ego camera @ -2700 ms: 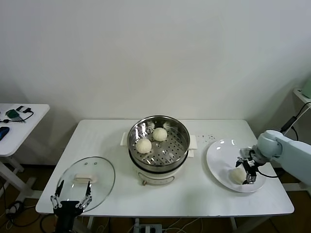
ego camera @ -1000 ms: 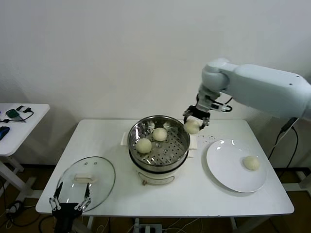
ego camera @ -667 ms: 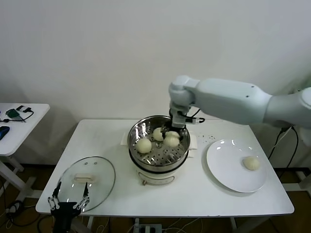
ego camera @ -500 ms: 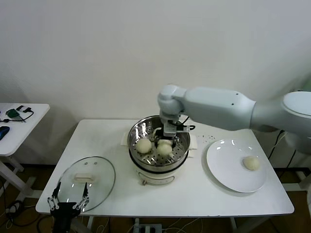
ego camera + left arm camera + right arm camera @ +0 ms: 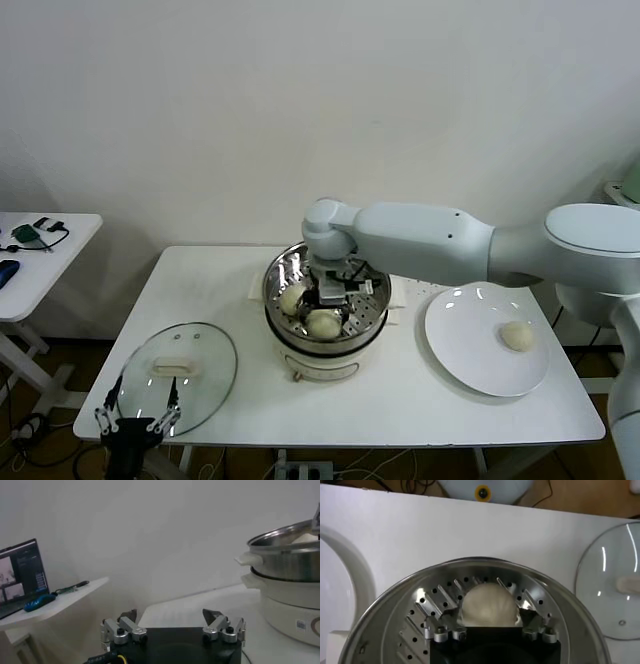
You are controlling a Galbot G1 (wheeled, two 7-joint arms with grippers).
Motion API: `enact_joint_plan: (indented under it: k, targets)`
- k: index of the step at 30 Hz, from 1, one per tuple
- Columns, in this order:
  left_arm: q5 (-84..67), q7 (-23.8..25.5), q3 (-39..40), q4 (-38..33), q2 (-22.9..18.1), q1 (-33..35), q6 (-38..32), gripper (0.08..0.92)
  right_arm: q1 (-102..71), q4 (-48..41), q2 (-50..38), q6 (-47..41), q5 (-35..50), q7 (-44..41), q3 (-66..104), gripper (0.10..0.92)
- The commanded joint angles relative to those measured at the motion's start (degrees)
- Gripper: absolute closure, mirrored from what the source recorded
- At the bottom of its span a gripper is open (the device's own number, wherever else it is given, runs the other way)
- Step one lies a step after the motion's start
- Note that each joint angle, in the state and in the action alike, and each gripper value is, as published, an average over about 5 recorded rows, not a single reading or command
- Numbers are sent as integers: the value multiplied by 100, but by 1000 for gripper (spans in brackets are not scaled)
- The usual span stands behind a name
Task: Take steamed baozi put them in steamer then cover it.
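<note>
**Third bun set down in the steamer, one left on the plate**

No brand name or writing can be read anywhere; the only mark is a small label on the steamer's white base in the left wrist view, too small to make out.

The steamer [image 5: 327,305] is a shiny round steel pot with a perforated tray, a white base and white side handles, standing mid-tabletop [image 5: 230,290]. The steamed baozi are smooth, pale cream rounds: one [image 5: 291,299] lies at the tray's left, one [image 5: 323,323] at its near side, and a third is hidden under the arm. The fourth [image 5: 517,336] sits on the white plate [image 5: 455,345] to the right. The cover [image 5: 178,364], clear glass with a metal rim and white bar handle, lies flat on the tabletop's near-left corner.

The right gripper [image 5: 333,292] is down inside the pot; in its wrist view the fingers [image 5: 441,628] stand apart on either side of the near bun [image 5: 487,605], not squeezing it. The left gripper [image 5: 135,418] hangs at the tabletop's near edge by the cover, fingers spread and empty.

Earlier the right gripper carried this bun above the pot's right rim, clamped; since then it has come down into the tray and let go. The left arm has not moved.
</note>
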Motion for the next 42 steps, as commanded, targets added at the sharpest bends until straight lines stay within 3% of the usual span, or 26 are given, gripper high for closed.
enact_joint_plan:
  k: [1, 8, 15, 21, 30, 35, 42]
  targets:
    - [12, -2, 2, -21, 8, -2, 6, 177, 303, 43, -223, -62, 66, -60, 69, 203]
    - [29, -2, 15, -54, 15, -1, -8, 177, 1020, -176, -1106, -576, 582, 313, -142, 202]
    - [-2, 14, 2, -100, 32, -31, -25, 177, 1549, -39, -2529, -2641, 1850, 1137, -850, 203]
    - [-130, 37, -93, -185, 29, -122, 44, 177, 1039, -133, -3568, -4060, 2372, 898, -377, 203]
    - [-104, 53, -65, -275, -6, 0, 24, 177, -1093, -691, -4572, -3930, 1445, 315, 1401, 203]
    - [-102, 49, -87, -297, -13, 10, 37, 177, -2685, -1327, -4513, -3669, 712, 193, 2889, 203]
    - [-52, 48, -106, -311, -30, 52, 42, 177, -3470, -1928, -4145, -3380, -46, 86, 3867, 203]
